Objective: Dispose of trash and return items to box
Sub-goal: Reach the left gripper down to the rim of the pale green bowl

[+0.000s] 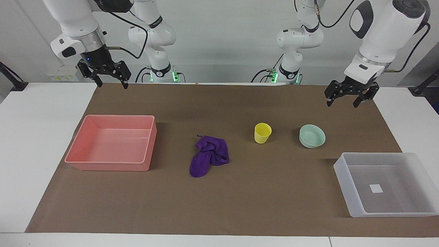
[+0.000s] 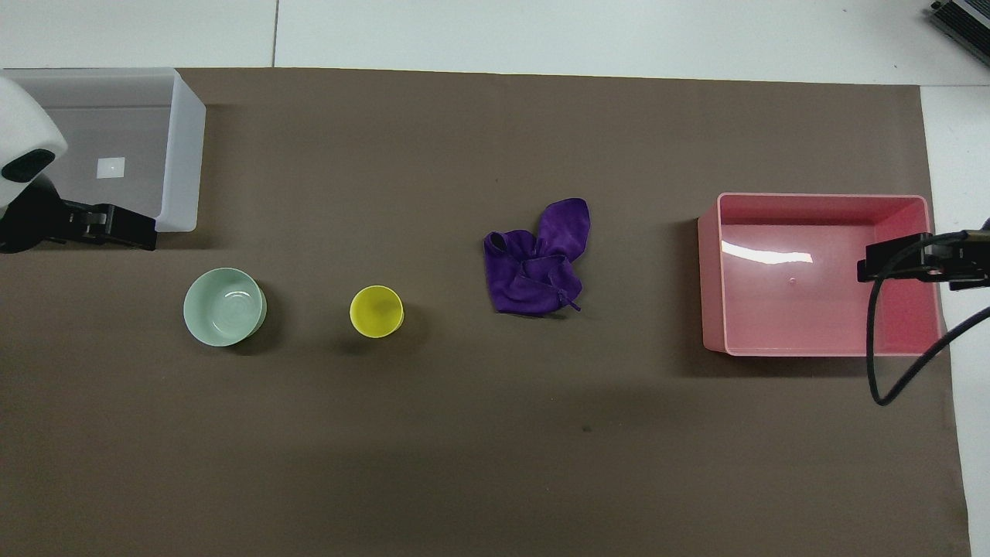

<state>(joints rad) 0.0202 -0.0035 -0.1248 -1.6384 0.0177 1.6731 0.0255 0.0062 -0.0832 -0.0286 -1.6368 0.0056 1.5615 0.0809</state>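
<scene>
Two glossy white arms of rounded, tube-like segments are seen, joined by dark grey rings. A silver metal collar is fitted above the black left pincer (image 1: 352,96) and the black right pincer (image 1: 109,76), each built of angular linked fingers. Black cables are looped along the arms. Green lights are lit at both bases.

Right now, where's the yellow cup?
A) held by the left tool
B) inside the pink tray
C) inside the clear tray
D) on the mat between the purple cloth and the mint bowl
D: the yellow cup stands upright on the brown mat, with the purple cloth toward the right arm's end and the mint bowl toward the left arm's end; both trays are empty.
</scene>
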